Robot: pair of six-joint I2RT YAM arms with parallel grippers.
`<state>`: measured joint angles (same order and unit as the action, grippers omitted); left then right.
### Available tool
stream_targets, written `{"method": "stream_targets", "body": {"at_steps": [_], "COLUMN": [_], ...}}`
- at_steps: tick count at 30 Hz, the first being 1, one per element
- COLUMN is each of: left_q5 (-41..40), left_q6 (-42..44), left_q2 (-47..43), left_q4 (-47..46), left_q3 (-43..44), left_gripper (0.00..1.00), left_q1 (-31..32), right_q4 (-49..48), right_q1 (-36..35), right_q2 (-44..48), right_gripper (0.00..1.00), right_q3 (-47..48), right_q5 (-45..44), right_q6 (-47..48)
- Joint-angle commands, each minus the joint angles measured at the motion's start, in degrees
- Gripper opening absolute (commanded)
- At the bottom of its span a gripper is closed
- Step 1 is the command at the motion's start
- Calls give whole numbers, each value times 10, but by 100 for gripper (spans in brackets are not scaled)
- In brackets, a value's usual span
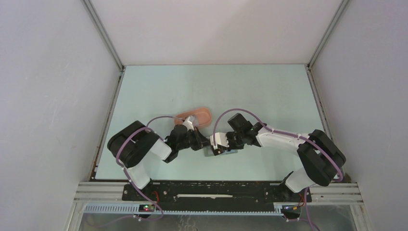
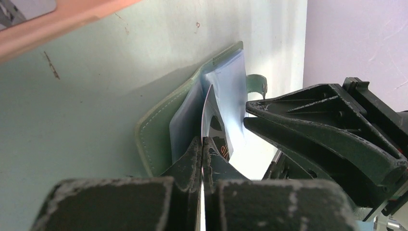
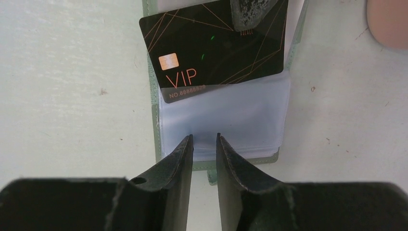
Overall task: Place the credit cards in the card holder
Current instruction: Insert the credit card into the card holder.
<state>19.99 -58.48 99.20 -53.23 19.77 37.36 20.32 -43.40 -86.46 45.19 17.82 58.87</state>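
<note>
The light is bright and even from above, so the pale green surface (image 1: 269, 96) looks soft and the shadows on it are short and weak. In the left wrist view white glare washes out the clear sleeve of the card holder (image 2: 154, 134), and the left end effector (image 2: 202, 144), close to the lens, is grainy and unfocused. In the right wrist view the black credit card (image 3: 216, 43) is sharp with two small green reflections, while the right end effector (image 3: 203, 137) is dark and slightly blurred.
</note>
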Motion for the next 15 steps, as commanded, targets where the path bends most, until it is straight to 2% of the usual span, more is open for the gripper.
{"method": "stream_targets", "body": {"at_steps": [1, 15], "left_q5": [6, 20], "left_q6": [11, 9], "left_q2": [-4, -5], "left_q4": [65, 92], "left_q3": [24, 36], "left_gripper": [0, 0], "left_q1": [6, 1], "right_q4": [10, 10], "right_q1": [-12, -9], "right_q2": [1, 24], "right_gripper": [34, 39], "right_q3": [8, 8], "right_q5": [4, -3], "right_q6": [0, 0]}}
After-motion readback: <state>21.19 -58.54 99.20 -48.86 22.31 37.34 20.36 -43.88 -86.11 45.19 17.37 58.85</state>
